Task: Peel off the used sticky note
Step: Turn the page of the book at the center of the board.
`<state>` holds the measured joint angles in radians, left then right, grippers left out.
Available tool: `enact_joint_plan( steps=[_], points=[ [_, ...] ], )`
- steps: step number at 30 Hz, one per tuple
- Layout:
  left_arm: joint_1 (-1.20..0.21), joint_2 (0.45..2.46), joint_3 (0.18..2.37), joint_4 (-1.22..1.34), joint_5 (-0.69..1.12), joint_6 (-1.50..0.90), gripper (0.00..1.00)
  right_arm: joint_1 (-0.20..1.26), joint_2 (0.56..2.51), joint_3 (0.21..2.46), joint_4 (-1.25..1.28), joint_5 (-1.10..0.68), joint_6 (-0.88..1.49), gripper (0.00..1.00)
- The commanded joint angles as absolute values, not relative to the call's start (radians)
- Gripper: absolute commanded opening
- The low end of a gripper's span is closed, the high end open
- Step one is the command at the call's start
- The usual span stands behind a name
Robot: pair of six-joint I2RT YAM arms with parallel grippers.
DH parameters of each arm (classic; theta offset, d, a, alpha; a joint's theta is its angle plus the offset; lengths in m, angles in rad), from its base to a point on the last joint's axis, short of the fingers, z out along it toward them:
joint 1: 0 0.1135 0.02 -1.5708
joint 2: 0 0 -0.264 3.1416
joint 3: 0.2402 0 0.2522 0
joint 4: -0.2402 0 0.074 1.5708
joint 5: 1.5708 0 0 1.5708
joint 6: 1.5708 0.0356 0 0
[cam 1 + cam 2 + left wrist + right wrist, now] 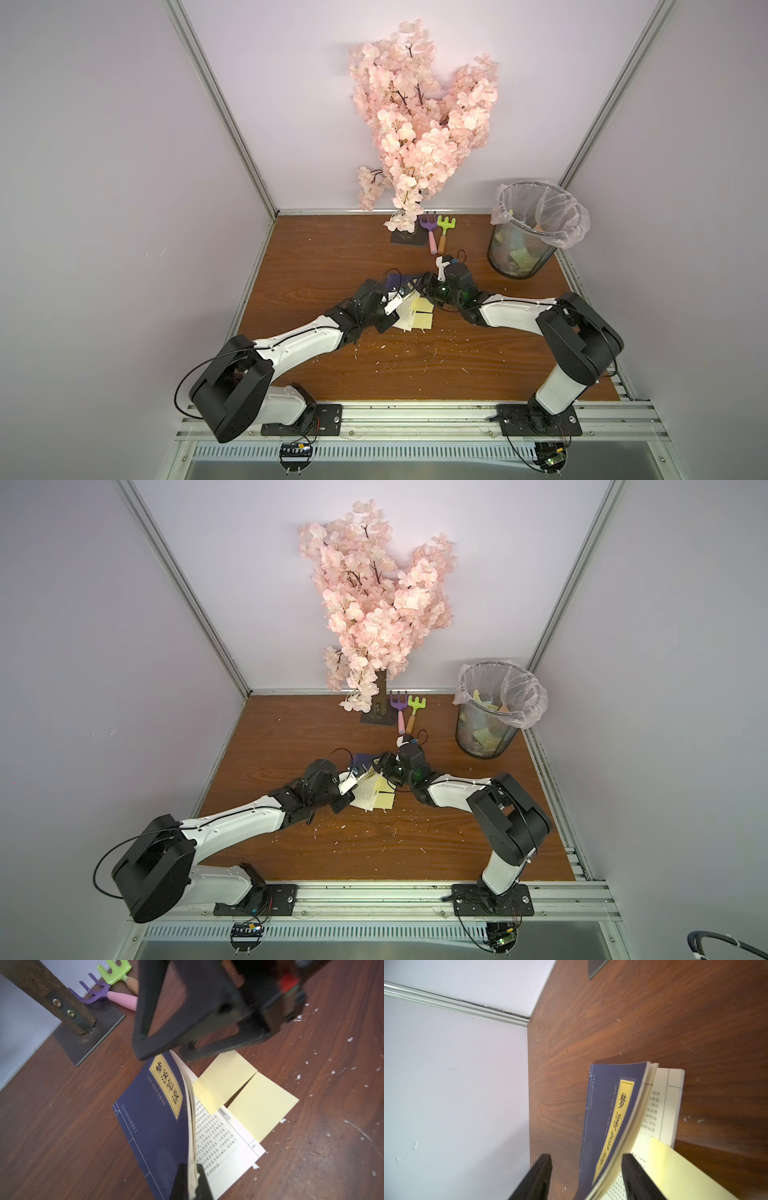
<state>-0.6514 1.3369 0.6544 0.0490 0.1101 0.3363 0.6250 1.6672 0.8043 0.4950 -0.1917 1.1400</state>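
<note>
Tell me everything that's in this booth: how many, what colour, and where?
Table: one, brown wood, booth floor.
Tree: one, pink blossom, back middle.
Rakes: two, purple and green, beside the tree's base.
Bin: one, black mesh, clear liner, back right.
Scraps: several, pale, inside the bin.
Book: one, navy cover, table middle, partly open.
Notes: two, yellow, on the open page, overhanging its edge.
Flecks: many, white, scattered on the table.
Arms: two, white and black, meeting over the book; left jaws shut on its lifted cover and pages, right jaws open at the cover's edge.
</note>
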Motion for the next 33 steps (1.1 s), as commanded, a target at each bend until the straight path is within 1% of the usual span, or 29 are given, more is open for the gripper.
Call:
enact_joint_plan(
  steps=[1, 5, 8, 11, 13, 15, 18, 19, 23, 27, 30, 33],
  points=[
    [-0.62, 1.327, 0.68, 0.025, 0.228, 0.268, 0.02, 0.623, 1.611, 0.757, 0.467, -0.174, 1.079, 0.57],
    [-0.616, 1.343, 0.671, 0.041, 0.235, 0.249, 0.02, 0.639, 1.565, 0.688, 0.505, -0.17, 1.094, 0.56],
    [-0.605, 1.348, 0.666, 0.052, 0.24, 0.228, 0.02, 0.672, 1.544, 0.629, 0.557, -0.142, 1.122, 0.51],
    [-0.596, 1.344, 0.661, 0.066, 0.245, 0.208, 0.02, 0.716, 1.552, 0.62, 0.576, -0.119, 1.131, 0.45],
    [-0.592, 1.344, 0.658, 0.069, 0.257, 0.201, 0.02, 0.746, 1.576, 0.635, 0.576, -0.113, 1.126, 0.38],
    [-0.592, 1.345, 0.653, 0.069, 0.264, 0.2, 0.02, 0.763, 1.614, 0.651, 0.586, -0.115, 1.131, 0.26],
    [-0.591, 1.346, 0.651, 0.071, 0.258, 0.202, 0.02, 0.774, 1.68, 0.675, 0.609, -0.119, 1.145, 0.06],
    [-0.591, 1.343, 0.648, 0.075, 0.252, 0.202, 0.02, 0.776, 1.703, 0.682, 0.61, -0.111, 1.15, 0.02],
    [-0.584, 1.334, 0.646, 0.075, 0.251, 0.203, 0.02, 0.779, 1.798, 0.711, 0.628, -0.117, 1.168, 0.0],
    [-0.58, 1.325, 0.638, 0.076, 0.24, 0.209, 0.02, 0.778, 1.871, 0.714, 0.666, -0.133, 1.203, 0.0],
    [-0.559, 1.314, 0.628, 0.078, 0.243, 0.207, 0.02, 0.785, 1.876, 0.681, 0.676, -0.108, 1.234, 0.0],
    [-0.493, 1.304, 0.62, 0.074, 0.279, 0.203, 0.02, 0.795, 1.863, 0.652, 0.671, -0.076, 1.254, 0.0]
  ],
)
